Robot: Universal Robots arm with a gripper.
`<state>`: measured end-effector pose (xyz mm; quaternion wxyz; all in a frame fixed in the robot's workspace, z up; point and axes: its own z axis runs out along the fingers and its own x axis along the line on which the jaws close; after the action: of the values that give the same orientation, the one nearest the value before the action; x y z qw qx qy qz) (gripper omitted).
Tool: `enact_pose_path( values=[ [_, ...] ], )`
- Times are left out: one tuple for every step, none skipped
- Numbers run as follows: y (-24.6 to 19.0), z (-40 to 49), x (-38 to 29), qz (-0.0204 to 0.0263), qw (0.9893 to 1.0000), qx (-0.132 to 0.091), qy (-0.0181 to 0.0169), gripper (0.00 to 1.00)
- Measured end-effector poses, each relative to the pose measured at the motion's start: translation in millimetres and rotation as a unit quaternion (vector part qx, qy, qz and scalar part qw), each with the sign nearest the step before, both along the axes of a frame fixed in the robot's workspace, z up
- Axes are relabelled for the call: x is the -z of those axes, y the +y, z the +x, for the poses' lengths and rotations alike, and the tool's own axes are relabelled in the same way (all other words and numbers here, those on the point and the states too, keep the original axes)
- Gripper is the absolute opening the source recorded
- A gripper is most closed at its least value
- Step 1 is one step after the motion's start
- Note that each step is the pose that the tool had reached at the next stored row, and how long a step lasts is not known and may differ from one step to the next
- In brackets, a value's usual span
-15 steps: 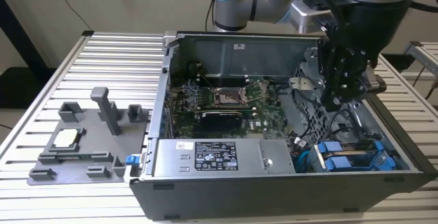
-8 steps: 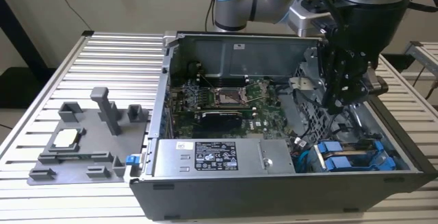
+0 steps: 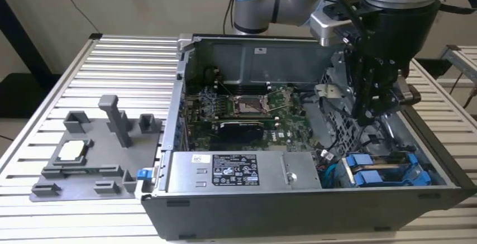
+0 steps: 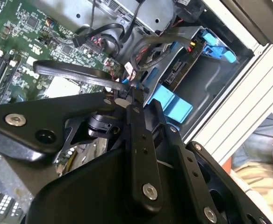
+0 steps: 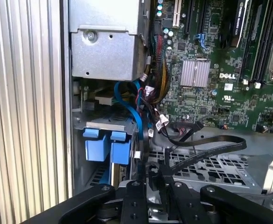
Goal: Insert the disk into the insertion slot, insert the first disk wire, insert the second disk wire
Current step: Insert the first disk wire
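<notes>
— In the corner of the open computer case (image 3: 298, 213), beside the power-supply box (image 3: 302, 171), I see blue tabs. Is that the disk (image 5: 99, 144)?
— Yes. It sits down in the insertion slot (image 5: 92, 125), with its blue front facing up out of the case.
— And the gripper (image 5: 155, 170)?
— It hangs inside the case, just beside the disk, at the edge of the perforated metal plate (image 5: 211, 165). Its jaws are drawn nearly together, pinching the end of a black flat wire (image 5: 220, 142).
— Where does the wire run?
— It loops out over the plate and back toward the motherboard (image 5: 211, 93). Whether the held end touches the disk, I can't tell.
</notes>
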<state>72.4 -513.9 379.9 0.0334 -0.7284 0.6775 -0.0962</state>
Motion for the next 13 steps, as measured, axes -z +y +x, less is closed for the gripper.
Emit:
enact_pose_path(
  values=[
    [0.0,-0.2,-3.4,0.0002,1.0000,0.000,0.0000,0.26],
    [0.0,-0.3,-7.4,0.0000,1.0000,0.000,0.0000,0.26],
    [0.1,-0.5,-8.5,-0.0001,1.0000,0.000,0.0000,0.26],
    [0.7,-0.9,-8.1,0.0001,1.0000,0.000,-0.0013,0.26],
    [1.5,-1.8,-7.7,-0.0005,1.0000,0.000,-0.0053,0.26],
    [2.0,-2.6,-6.9,-0.0010,1.0000,0.000,-0.0088,0.26],
    [2.4,-3.4,-5.7,-0.0015,0.9999,0.000,-0.0115,0.26],
    [3.1,-4.2,-4.6,-0.0020,0.9999,0.000,-0.0140,0.26],
    [3.9,-5.2,-3.6,-0.0024,0.9999,0.000,-0.0164,0.26],
    [4.1,-6.4,-3.2,-0.0026,0.9998,0.000,-0.0175,0.26],
    [4.1,-7.2,-3.3,-0.0028,0.9998,0.000,-0.0176,0.26],
    [4.1,-7.8,-3.0,-0.0029,0.9998,0.000,-0.0179,0.26],
    [4.2,-8.0,-2.5,-0.0036,0.9998,0.000,-0.0185,0.26]
  ],
)
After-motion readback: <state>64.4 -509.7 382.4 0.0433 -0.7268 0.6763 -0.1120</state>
